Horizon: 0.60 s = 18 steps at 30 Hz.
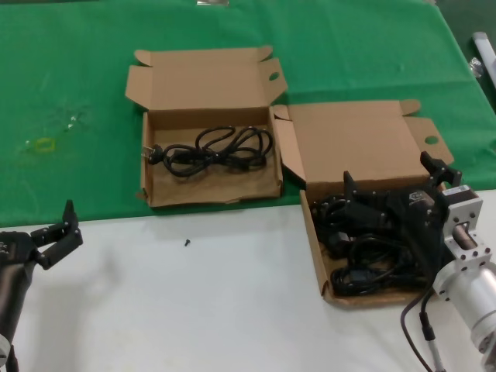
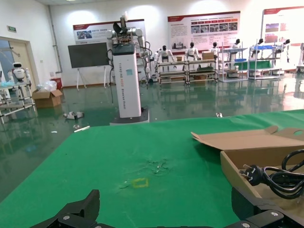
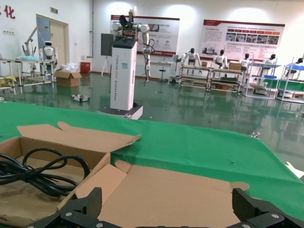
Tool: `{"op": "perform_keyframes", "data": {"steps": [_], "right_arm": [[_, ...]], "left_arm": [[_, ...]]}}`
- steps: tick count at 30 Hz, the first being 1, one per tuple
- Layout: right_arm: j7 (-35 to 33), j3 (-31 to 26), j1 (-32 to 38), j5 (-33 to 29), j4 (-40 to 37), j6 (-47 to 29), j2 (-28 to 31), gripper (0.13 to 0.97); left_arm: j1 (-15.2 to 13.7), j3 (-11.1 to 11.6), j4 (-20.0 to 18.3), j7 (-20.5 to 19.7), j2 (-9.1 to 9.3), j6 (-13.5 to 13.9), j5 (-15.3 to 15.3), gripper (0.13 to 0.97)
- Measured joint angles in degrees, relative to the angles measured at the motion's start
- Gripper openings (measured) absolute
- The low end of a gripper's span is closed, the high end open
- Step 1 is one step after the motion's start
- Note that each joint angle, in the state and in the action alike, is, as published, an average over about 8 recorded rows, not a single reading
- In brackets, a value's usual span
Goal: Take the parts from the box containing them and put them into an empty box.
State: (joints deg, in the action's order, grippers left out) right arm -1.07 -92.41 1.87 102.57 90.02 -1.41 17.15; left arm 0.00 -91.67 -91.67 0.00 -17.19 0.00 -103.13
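Note:
The right cardboard box [image 1: 316,252] holds a pile of black coiled power cords [image 1: 364,260]. My right gripper [image 1: 394,180] is open and hangs just over that pile, near the box's back wall, holding nothing. In the right wrist view its open gripper [image 3: 168,205] faces the box's open lid [image 3: 180,190]. The left box [image 1: 151,159] holds one black cord [image 1: 217,149], which also shows in the right wrist view [image 3: 38,173] and the left wrist view [image 2: 280,178]. My left gripper [image 1: 68,230] is open and empty over the white table at the near left.
A green cloth [image 1: 70,70] covers the far half of the table, with a yellow mark [image 1: 44,144] on it. The near half is white [image 1: 194,310], with a small black speck [image 1: 187,242]. My right arm's cable [image 1: 415,325] hangs by the right box.

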Motion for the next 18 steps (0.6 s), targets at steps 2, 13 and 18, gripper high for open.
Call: {"op": "perform_keyframes", "data": {"steps": [2, 13, 18], "right_arm": [[0.0, 0.0, 0.0, 0.0, 0.0, 0.0, 0.0, 0.966], [0.0, 0.0, 0.0, 0.0, 0.0, 0.0, 0.0, 0.966], [0.0, 0.0, 0.0, 0.0, 0.0, 0.0, 0.0, 0.966]], "left_arm": [[0.0, 0.0, 0.0, 0.0, 0.0, 0.0, 0.0, 0.966], [0.0, 0.0, 0.0, 0.0, 0.0, 0.0, 0.0, 0.966], [0.0, 0.0, 0.0, 0.0, 0.0, 0.0, 0.0, 0.966]]}}
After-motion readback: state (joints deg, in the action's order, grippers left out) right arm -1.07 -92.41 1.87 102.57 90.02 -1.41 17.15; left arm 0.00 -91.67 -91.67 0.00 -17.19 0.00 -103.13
